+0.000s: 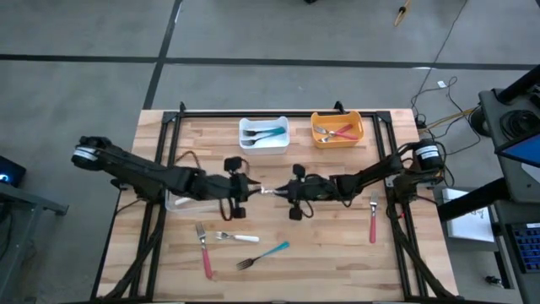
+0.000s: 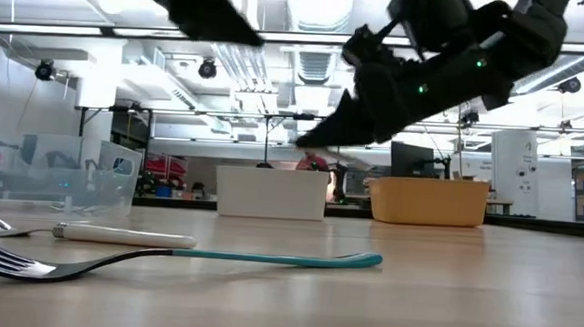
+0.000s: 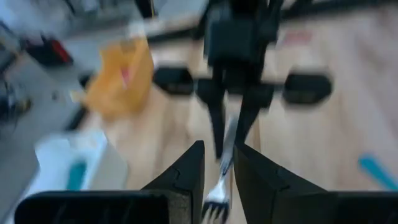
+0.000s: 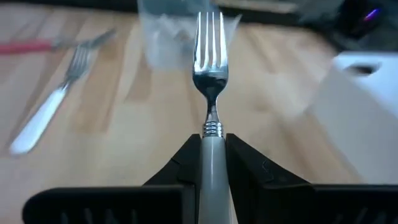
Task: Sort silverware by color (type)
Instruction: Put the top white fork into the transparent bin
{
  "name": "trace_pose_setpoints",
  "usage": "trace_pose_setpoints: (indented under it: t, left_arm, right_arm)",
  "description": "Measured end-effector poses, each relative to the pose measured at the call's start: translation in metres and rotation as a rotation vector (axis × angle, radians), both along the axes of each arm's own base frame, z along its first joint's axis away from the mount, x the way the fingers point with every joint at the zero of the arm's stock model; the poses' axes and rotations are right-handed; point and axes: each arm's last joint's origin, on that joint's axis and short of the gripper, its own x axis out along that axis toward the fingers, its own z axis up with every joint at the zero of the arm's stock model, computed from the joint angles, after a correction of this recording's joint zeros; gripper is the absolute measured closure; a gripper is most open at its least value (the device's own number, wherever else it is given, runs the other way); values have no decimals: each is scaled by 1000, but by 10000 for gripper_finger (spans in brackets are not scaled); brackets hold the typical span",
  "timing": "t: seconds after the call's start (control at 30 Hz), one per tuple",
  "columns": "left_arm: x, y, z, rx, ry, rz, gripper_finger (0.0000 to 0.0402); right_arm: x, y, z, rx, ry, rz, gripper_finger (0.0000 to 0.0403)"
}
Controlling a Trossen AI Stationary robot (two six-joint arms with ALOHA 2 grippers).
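while the right end effector [image 4: 210,163] grips the white fork [image 4: 209,74] by its handle, its tines point lengthwise into free air, well below the left end effector [image 3: 217,168] and its parted fingers.

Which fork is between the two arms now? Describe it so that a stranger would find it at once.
Look at the middle of the wooden table, where the two dark arms meet. The white-handled fork is there, held above the table with its handle in the right pincer and its prongs toward the left pincer. All other forks lie on the table or in bins.
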Motion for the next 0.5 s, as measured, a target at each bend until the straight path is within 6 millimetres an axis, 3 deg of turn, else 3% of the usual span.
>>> trace_pose_setpoints:
  t: [0.2,0.5]
  left_arm:
    - [-19,0,17,-6,-248,-41,335]
    - [-45,3,4,-51,-482,-52,335]
  right_arm:
    - [-5,5,14,-83,-183,-42,363]
    - [-6,12,34,-158,-368,-121,363]
